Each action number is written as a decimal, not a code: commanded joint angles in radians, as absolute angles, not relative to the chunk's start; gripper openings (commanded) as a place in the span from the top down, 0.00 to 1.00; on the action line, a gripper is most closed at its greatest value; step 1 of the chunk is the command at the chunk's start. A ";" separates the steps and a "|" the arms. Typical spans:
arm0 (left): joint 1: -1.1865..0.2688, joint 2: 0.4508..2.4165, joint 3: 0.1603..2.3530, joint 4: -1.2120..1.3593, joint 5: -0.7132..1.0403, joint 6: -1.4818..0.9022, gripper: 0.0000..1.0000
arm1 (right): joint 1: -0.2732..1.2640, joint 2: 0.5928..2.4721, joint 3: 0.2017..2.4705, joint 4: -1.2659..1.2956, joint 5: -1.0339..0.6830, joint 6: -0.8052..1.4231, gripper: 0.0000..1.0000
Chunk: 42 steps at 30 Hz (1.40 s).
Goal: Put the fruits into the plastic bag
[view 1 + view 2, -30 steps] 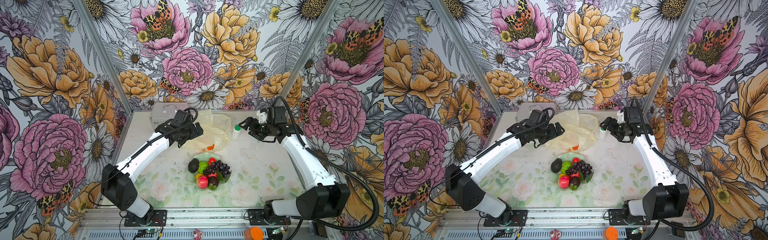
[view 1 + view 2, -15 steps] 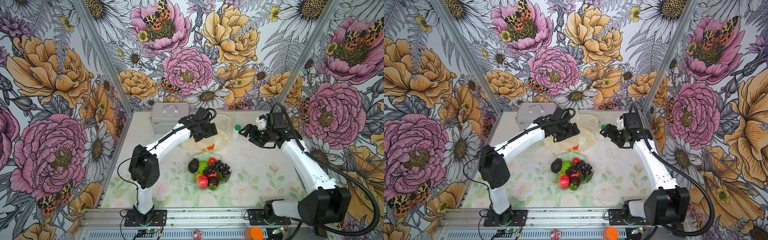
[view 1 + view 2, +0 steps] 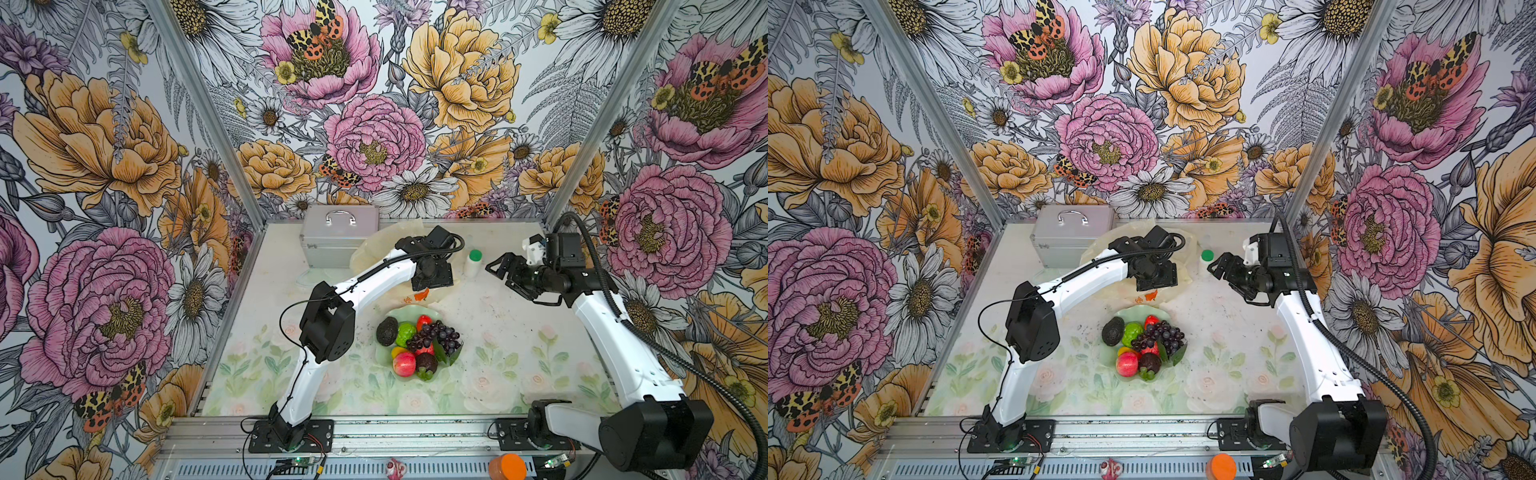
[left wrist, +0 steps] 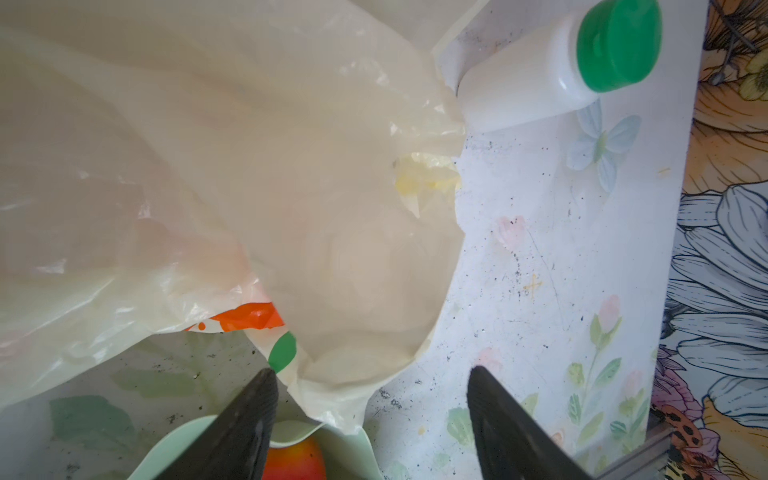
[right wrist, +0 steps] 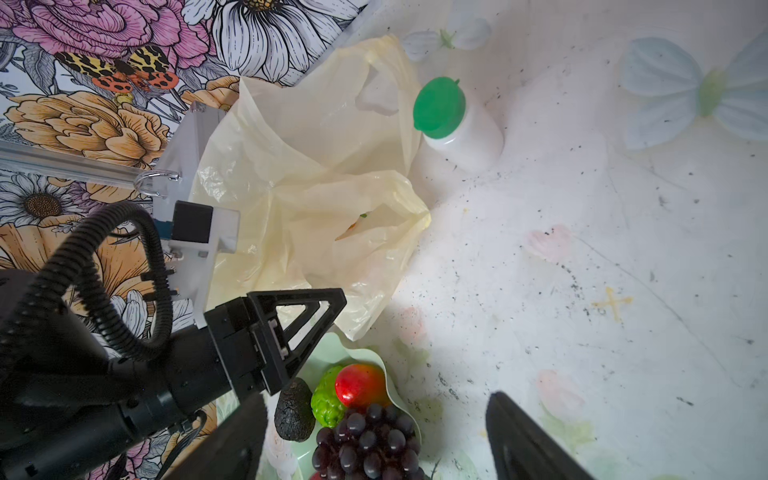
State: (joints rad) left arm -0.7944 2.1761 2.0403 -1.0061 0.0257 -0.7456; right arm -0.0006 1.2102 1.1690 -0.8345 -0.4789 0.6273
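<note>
left gripper [image 4: 370, 372], jaws apart, above plastic bag [image 4: 249, 166] edge; fruits [image 3: 415, 345] on dish [image 3: 408, 311]

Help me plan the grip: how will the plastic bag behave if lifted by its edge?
The plastic bag looks thin and crinkled, so probably floppy and sagging when lifted. Translucent film suggests light; it may slide. Its edge seems against the white bottle, possibly nudging it.

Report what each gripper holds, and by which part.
Nothing is held. The left gripper's open jaws straddle the plastic bag's edge; the right gripper is open and empty.
</note>
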 commanded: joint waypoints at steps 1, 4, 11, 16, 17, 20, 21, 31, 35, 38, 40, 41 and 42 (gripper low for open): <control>-0.798 2.194 2.080 -1.035 -0.014 -0.727 0.35 | -0.008 1.177 1.149 -0.839 -0.500 0.608 0.15; -0.798 2.205 2.083 -1.034 -0.019 -0.727 0.46 | -0.012 1.161 1.137 -0.842 -0.504 0.609 0.16; -0.799 2.235 2.094 -1.034 -0.018 -0.723 0.73 | -0.013 1.131 1.128 -0.859 -0.502 0.607 0.16; -0.799 2.237 2.097 -1.034 -0.016 -0.719 0.96 | -0.015 1.105 1.118 -0.868 -0.497 0.609 0.16; -0.799 2.235 2.097 -1.033 -0.018 -0.715 1.00 | -0.014 1.098 1.115 -0.870 -0.495 0.610 0.16; -0.798 2.224 2.092 -1.033 -0.017 -0.709 1.00 | -0.017 1.086 1.106 -0.873 -0.492 0.612 0.16; -0.800 2.217 2.090 -1.033 -0.015 -0.705 1.00 | -0.016 1.082 1.103 -0.873 -0.491 0.612 0.16; -0.794 2.086 2.035 -1.033 -0.023 -0.598 1.00 | -0.017 1.104 1.134 -0.871 -0.482 0.611 0.16; -0.780 2.012 1.988 -1.032 -0.012 -0.565 1.00 | -0.016 1.120 1.155 -0.871 -0.480 0.609 0.16; -0.766 1.963 1.957 -1.031 0.011 -0.544 1.00 | -0.017 1.127 1.165 -0.870 -0.480 0.609 0.16; -0.757 1.930 1.939 -1.031 0.020 -0.527 1.00 | -0.017 1.131 1.171 -0.870 -0.479 0.608 0.16; -0.750 1.913 1.931 -1.031 0.028 -0.519 1.00 | -0.017 1.133 1.175 -0.870 -0.480 0.607 0.16; -0.744 1.897 1.922 -1.031 0.039 -0.511 1.00 | -0.017 1.136 1.179 -0.870 -0.480 0.607 0.16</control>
State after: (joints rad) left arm -0.7647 1.9335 1.9530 -1.0317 0.0093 -0.5617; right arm -0.0082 1.1290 1.1343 -0.8749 -0.4911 0.6270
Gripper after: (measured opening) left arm 0.047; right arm 0.843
